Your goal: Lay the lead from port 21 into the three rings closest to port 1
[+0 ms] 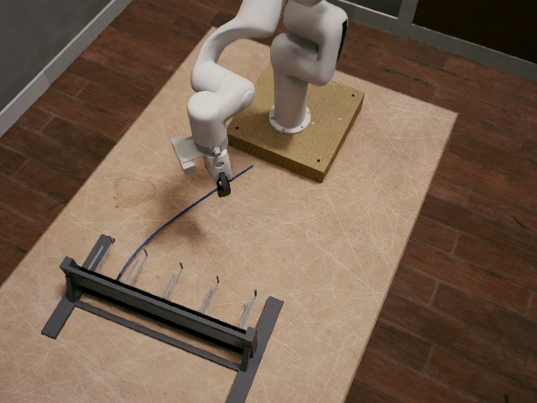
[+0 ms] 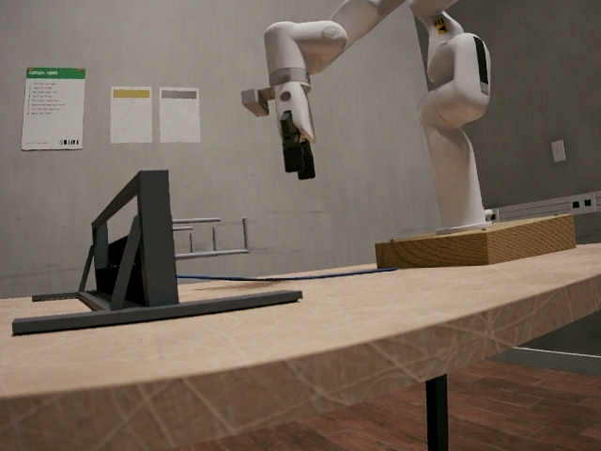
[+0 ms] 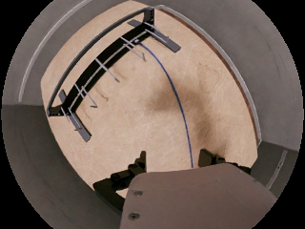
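Observation:
A thin blue lead (image 1: 173, 218) runs flat on the table from the dark grey rack (image 1: 156, 306) toward the arm's wooden base. It enters the rack near that rack's left end in the top view. Several steel rings (image 1: 208, 295) stick out from the rack toward the arm; the lead passes beside them on the table. My gripper (image 1: 222, 187) is open and empty, pointing down, well above the lead near its free end. It shows high over the table in the exterior view (image 2: 297, 157). In the wrist view the lead (image 3: 179, 105) runs between my fingers.
The arm stands on a wooden block (image 1: 299, 125) at the back of the table. The lead's free end (image 1: 250, 166) lies close to that block. The rack's flat feet (image 1: 253, 347) extend across the table near its front edge.

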`<control>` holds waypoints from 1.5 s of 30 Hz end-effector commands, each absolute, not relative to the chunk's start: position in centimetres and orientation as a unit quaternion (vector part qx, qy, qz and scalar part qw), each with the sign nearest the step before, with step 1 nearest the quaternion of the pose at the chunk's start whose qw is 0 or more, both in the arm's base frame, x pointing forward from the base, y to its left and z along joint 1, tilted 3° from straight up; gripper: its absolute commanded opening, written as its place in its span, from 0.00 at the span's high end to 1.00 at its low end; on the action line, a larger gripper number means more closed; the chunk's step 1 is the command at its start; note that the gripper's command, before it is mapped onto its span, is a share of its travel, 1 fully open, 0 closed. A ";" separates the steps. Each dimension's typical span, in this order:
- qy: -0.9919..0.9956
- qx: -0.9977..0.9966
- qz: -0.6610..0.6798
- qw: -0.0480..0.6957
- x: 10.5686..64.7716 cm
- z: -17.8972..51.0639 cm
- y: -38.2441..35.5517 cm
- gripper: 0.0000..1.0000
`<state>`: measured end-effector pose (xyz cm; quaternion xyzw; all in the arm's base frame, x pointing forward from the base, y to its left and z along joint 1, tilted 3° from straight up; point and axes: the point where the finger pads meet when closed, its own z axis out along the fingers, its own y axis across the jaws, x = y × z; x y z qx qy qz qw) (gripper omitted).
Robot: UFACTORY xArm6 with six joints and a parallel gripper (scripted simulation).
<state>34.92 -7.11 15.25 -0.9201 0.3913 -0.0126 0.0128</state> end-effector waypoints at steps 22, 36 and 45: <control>0.514 -0.857 -0.026 0.015 32.7 12.4 -9.1 1.00; 0.514 -0.857 -0.026 0.015 32.7 12.4 -9.1 1.00; 0.514 -0.857 -0.026 0.015 32.7 12.4 -9.1 1.00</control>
